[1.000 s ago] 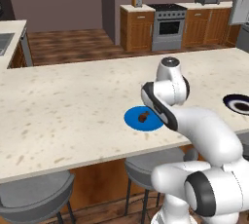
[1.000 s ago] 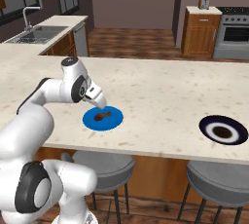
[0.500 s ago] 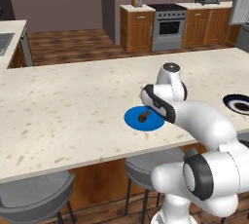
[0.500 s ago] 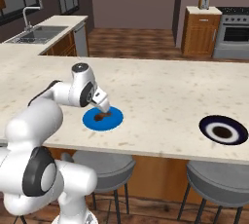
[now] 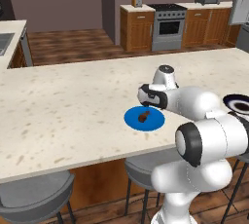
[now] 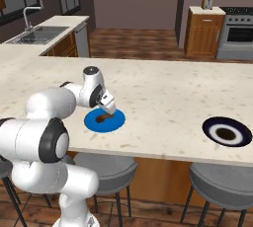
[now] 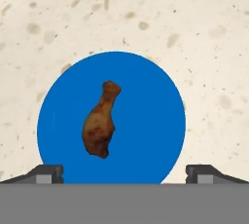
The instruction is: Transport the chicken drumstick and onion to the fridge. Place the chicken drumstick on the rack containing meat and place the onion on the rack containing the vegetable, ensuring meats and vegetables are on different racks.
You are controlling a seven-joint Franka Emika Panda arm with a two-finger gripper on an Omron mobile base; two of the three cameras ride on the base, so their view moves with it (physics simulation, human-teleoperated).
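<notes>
Chicken drumstick (image 7: 100,128) lying on the blue plate (image 7: 155,101), around 11 o'clock from the gripper (image 7: 124,173). Jaws spread wide, nothing held, hovering just above.

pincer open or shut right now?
Open. In the hand view the pincer has its two tips far apart at the bottom, with nothing between them; the chicken drumstick lies on the blue plate ahead.

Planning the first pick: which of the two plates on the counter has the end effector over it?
The blue plate holding the chicken drumstick; the dark, white-ringed plate sits far to the right.
</notes>
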